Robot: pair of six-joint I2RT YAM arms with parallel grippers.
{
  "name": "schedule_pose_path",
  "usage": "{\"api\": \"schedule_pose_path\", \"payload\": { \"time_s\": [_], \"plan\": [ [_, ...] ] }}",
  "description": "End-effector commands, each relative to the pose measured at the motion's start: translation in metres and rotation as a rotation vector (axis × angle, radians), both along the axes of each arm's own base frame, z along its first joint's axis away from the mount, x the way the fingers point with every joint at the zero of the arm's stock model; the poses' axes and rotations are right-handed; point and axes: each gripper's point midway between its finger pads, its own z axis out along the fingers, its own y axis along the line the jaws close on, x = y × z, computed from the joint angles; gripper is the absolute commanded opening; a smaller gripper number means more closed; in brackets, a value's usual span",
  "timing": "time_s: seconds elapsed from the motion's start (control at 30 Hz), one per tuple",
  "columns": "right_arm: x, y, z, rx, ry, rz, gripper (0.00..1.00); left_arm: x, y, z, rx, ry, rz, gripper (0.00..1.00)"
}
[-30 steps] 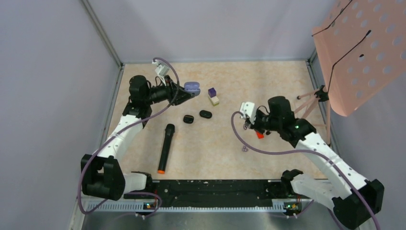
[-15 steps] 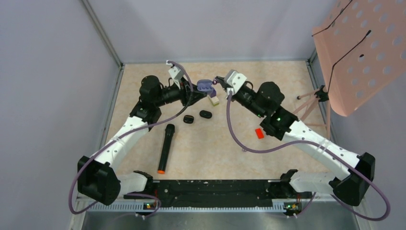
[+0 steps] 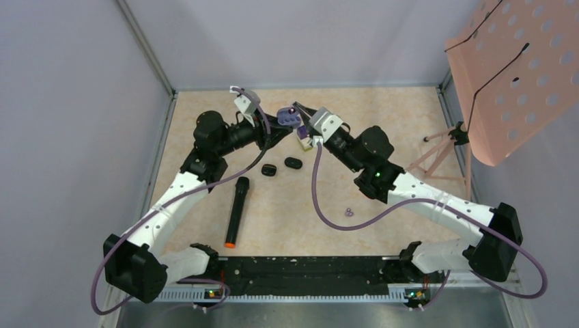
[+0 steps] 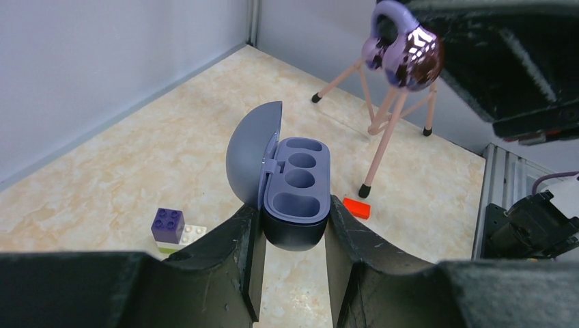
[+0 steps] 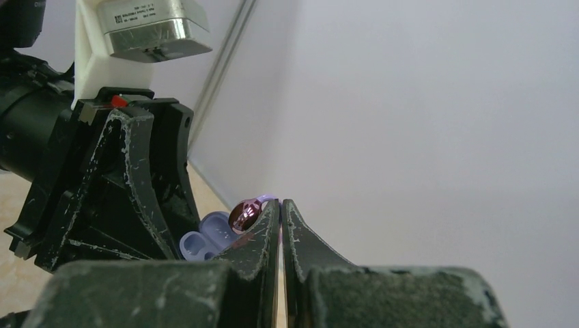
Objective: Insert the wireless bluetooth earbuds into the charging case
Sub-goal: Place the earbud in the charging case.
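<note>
My left gripper (image 4: 293, 213) is shut on the dark base of a purple charging case (image 4: 295, 197), held above the table with its lid open and its wells empty. The case also shows in the top view (image 3: 287, 119). My right gripper (image 5: 280, 205) is shut on the hook of a purple earbud with a shiny metallic face (image 5: 244, 213), just above and beside the case. The earbud hangs at the upper right of the left wrist view (image 4: 404, 49). Two small black oval pieces (image 3: 268, 169) (image 3: 293, 162) lie on the table below the grippers.
A black microphone with an orange end (image 3: 235, 210) lies left of centre. Purple and white toy bricks (image 4: 169, 229) sit under the case, and a small red block (image 4: 356, 208) lies under my right arm. The other purple earbud (image 3: 349, 212) lies centre right. A pink tripod (image 3: 444, 147) holds a perforated board (image 3: 519, 68).
My right arm has swung from the right-centre of the table to the back middle, bringing the earbud up to the case. My left gripper has carried the case a little to the right.
</note>
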Motion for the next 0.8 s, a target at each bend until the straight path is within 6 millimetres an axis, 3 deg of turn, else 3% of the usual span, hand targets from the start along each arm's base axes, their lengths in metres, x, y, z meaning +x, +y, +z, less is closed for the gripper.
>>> {"api": "schedule_pose_path", "payload": {
  "time_s": [0.0, 0.77],
  "plan": [
    [-0.007, 0.006, 0.013, 0.076, -0.046, -0.001, 0.00, -0.005, 0.005, 0.049, -0.059, -0.149, 0.047, 0.00],
    [-0.004, 0.032, -0.005, 0.082, -0.010, 0.032, 0.00, -0.013, 0.004, 0.068, -0.101, -0.183, 0.043, 0.00]
  ]
}}
